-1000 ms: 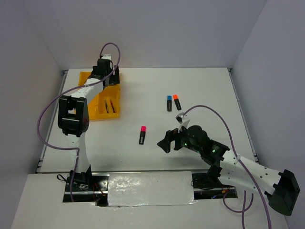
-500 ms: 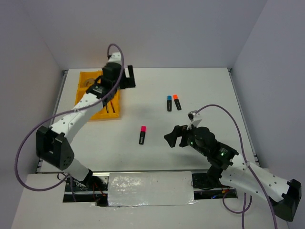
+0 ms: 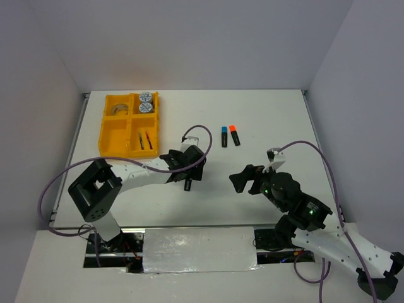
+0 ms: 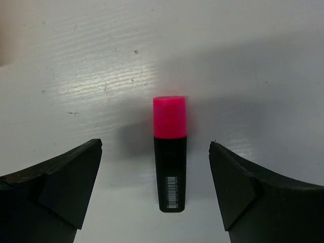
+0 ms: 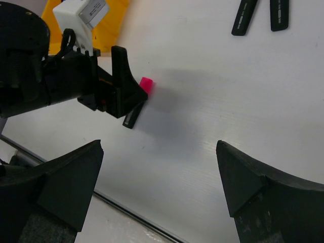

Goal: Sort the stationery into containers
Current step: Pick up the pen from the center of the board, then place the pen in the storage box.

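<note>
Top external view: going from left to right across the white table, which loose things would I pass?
yellow tray → pink highlighter → blue-capped highlighter → orange-capped highlighter

Top external: set high behind the arm bases, pitched down and forward, far enough back to take in the whole white table, with the yellow tray at its far left. Left wrist: very close, looking straight down at the tabletop, the pink-capped highlighter framed between its own fingers. Right wrist: further off, slanted leftward across the table, catching the left gripper, a tray corner, and the bodies of the blue-capped highlighter and orange-capped highlighter at its top edge; the pink-capped highlighter is common to all three views.
</note>
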### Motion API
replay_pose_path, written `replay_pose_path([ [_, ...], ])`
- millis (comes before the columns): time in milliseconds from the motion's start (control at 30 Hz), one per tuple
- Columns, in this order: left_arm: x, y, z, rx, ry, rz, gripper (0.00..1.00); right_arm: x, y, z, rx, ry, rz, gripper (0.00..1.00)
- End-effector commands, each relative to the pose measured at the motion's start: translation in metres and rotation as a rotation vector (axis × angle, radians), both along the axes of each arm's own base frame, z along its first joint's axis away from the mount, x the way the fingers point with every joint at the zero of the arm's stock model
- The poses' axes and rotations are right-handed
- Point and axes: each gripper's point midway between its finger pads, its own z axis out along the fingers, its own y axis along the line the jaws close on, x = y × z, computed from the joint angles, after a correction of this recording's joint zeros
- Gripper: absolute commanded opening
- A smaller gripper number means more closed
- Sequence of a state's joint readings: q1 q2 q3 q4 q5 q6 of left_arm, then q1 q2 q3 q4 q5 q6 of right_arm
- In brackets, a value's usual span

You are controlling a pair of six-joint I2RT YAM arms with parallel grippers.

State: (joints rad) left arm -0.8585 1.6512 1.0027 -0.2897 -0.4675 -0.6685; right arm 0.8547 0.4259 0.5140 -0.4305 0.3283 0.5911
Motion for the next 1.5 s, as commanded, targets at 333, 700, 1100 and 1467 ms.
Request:
replay_pose_path([
  [333, -0.004, -0.008, -0.023, -0.028, 0.020, 0.043, 0.68, -0.003, 0.013, -0.008, -0.004, 0.018, 0.061, 1.00],
  [700, -0.017, 0.004, -0.054, 0.035, 0.088, 0.032, 0.46, -0.005, 0.018, -0.012, 0.001, 0.021, 0.088, 1.00],
  [1100, 0.035, 0.051, 0.072, -0.062, -0.184, 0.177, 0.00, -0.006, 0.024, -0.014, 0.000, 0.001, 0.129, 1.00],
  [1467, 0.114, 0.221, 0.127, -0.142, -0.283, 0.664, 0.06, -0.010, 0.046, -0.012, 0.012, -0.023, 0.248, 1.00],
])
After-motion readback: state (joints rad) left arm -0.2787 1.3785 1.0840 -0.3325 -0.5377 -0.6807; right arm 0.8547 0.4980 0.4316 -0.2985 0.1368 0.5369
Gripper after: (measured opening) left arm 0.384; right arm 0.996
